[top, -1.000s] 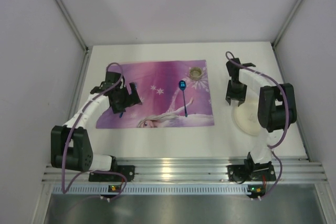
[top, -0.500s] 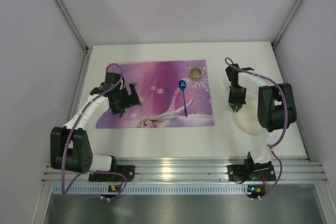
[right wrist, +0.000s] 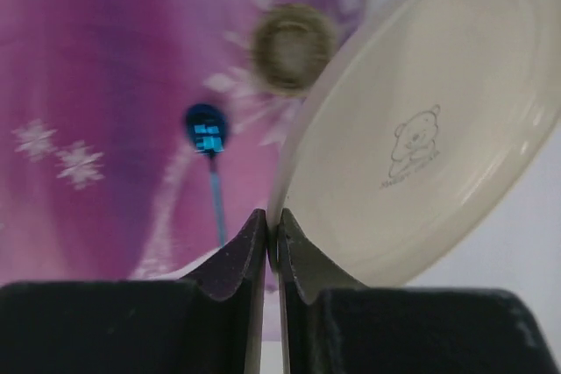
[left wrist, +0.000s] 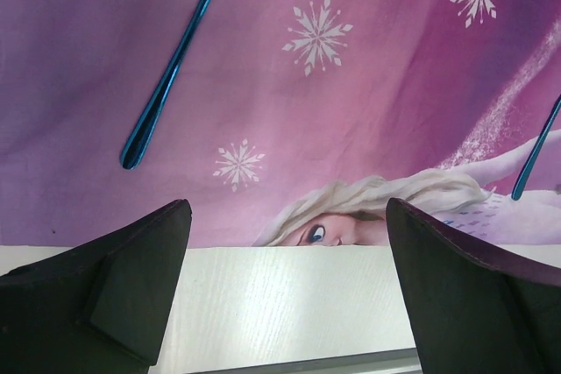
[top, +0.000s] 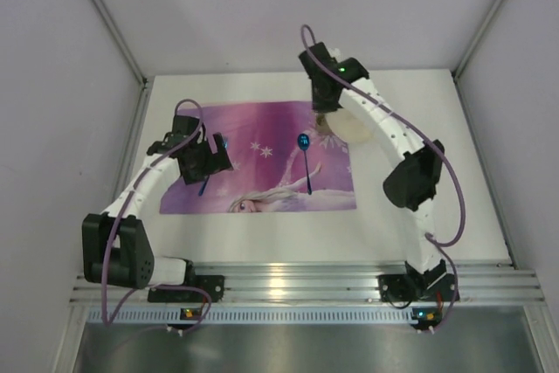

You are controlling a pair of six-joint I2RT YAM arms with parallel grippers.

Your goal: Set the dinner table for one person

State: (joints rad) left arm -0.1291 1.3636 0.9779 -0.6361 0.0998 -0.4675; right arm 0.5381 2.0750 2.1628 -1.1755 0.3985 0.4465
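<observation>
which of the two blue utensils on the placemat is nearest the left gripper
The blue handle at the placemat's left end, right by the left gripper; the blue spoon lies well off to its right.

Dinner table [top: 476, 216]: big plain white matte rect. top, flat & level, filling the floor of the booth btwn pale walls. Far edge runs along the back wall; near edge meets the metal rail [top: 306, 281]. A purple placemat [top: 262, 128] lies flat over its centre-left part. Bare white shows as a strip along the near side, a narrow band on the L and a wide area on the R. Close up, the surface has faint streaky grain & soft glare.
</observation>
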